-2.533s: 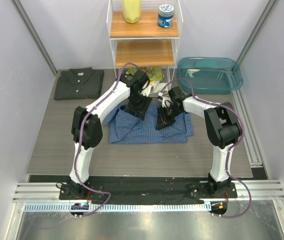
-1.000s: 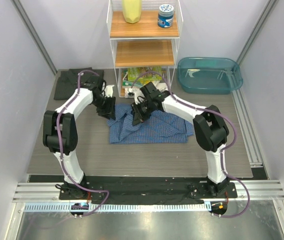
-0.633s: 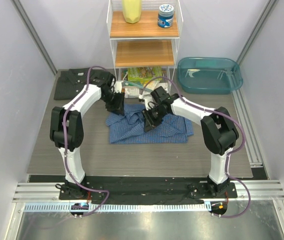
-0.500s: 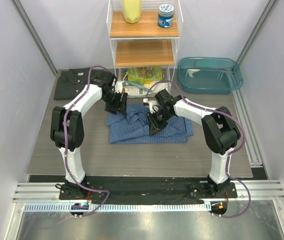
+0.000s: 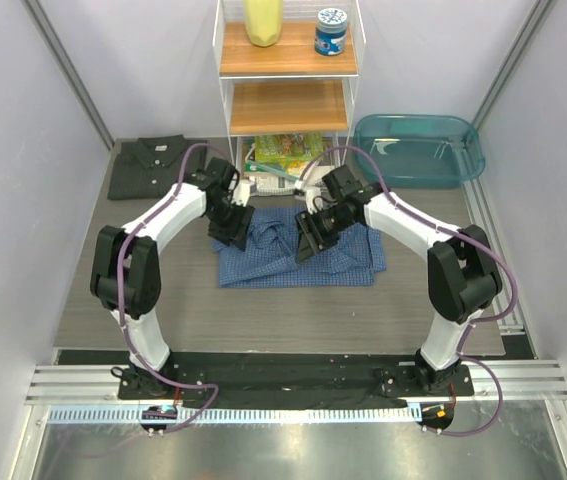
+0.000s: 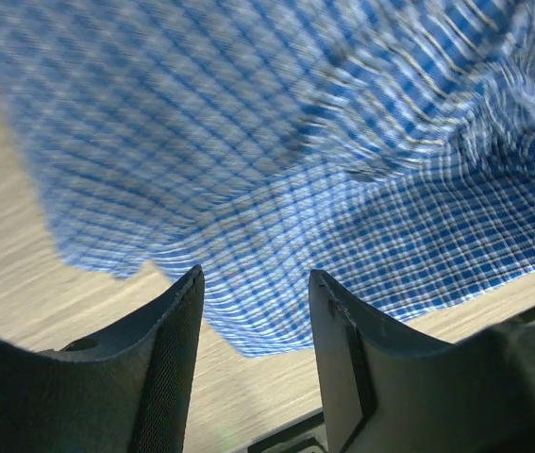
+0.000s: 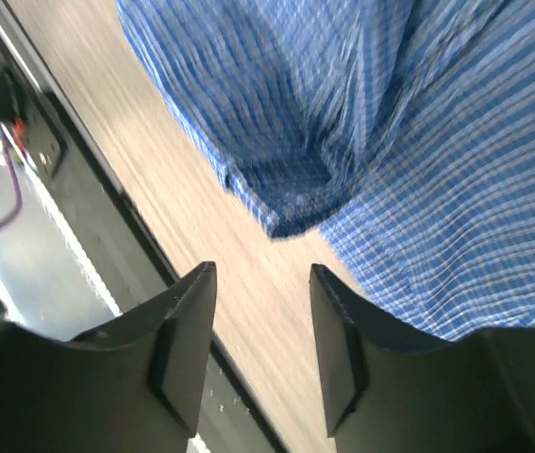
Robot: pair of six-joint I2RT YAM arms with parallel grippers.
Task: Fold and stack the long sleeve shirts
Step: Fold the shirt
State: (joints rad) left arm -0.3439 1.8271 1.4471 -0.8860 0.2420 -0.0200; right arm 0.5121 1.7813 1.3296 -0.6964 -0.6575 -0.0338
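Left gripper point(image 6: 256, 330): fingers parted, gap empty, nothing pinched; the blue shirt point(image 6: 342, 142) lies beyond the tips, its rumpled edge just past them on the table point(image 5: 113, 290). Right gripper point(image 7: 259, 330): fingers also parted and empty, a folded-under corner of the check cloth lying ahead of them over bare wood. Change: a second ago both grippers were at the shirt, with the right one nearly closed on cloth; that one has since risen and turned near the middle of the garment and spread its fingers. The cloth has been let go. From above, the shirt's far portion now sits bunched and lapped over the middle, and shortly before it was already rumpled and folded over. Both arms hover low over the shirt, left at its far-left corner, right near centre. Reading: one fold of the far part has been laid down and released, but loosely; the shirt is still wide, with creases along the top, so more folding or smoothing looks needed. The grey shirt point(image 5: 156, 167) lies folded flat in the far-left corner, well apart from the blue one. Stacking not yet done. Risk as judged: the loose lap may slide open when the next fold is picked up.
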